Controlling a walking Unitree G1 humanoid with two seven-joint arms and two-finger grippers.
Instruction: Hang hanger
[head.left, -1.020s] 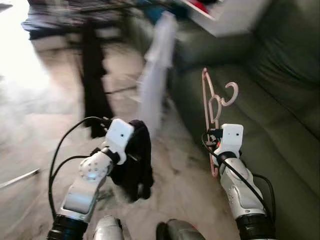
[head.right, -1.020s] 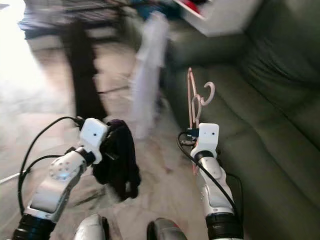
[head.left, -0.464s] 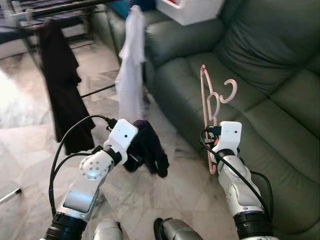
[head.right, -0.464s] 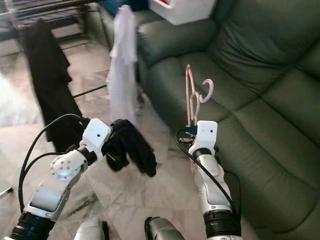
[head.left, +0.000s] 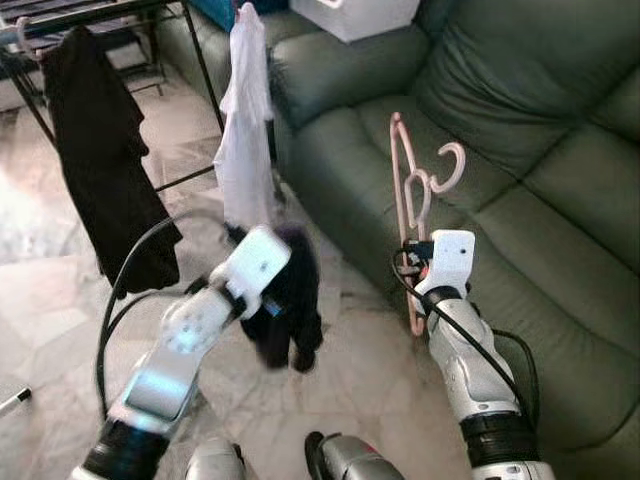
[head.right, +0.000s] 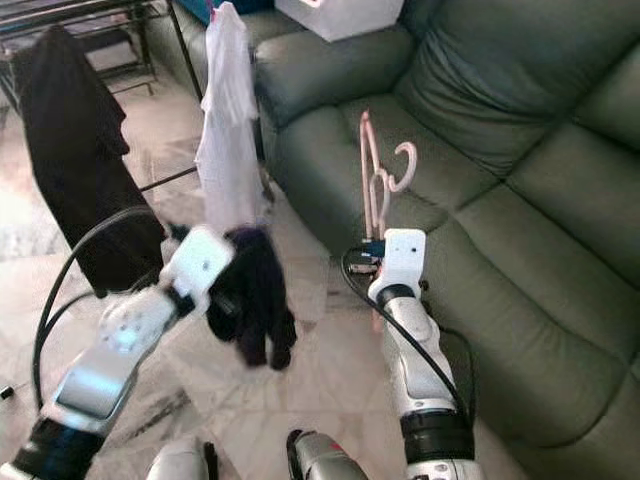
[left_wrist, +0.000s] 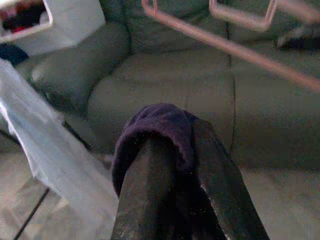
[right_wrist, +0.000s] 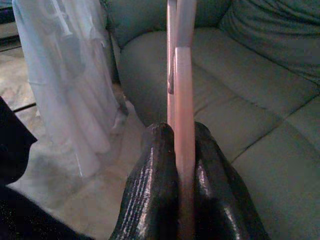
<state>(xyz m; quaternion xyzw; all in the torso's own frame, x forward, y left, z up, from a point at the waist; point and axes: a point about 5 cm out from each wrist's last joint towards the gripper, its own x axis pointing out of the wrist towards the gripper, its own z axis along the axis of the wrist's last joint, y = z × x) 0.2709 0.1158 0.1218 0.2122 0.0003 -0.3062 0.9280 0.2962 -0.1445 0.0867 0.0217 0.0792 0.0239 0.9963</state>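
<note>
One pink hanger (head.left: 412, 190), three garments (head.left: 245, 130).

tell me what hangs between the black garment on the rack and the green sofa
A white shirt hangs from the drying rack between the black garment and the green sofa, seen in both eye views.

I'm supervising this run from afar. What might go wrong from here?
The right gripper pinches only a thin bar of the pink hanger, so it may twist or slip. The dark garment dangles loosely from the left gripper and may drop or snag the white shirt.
</note>
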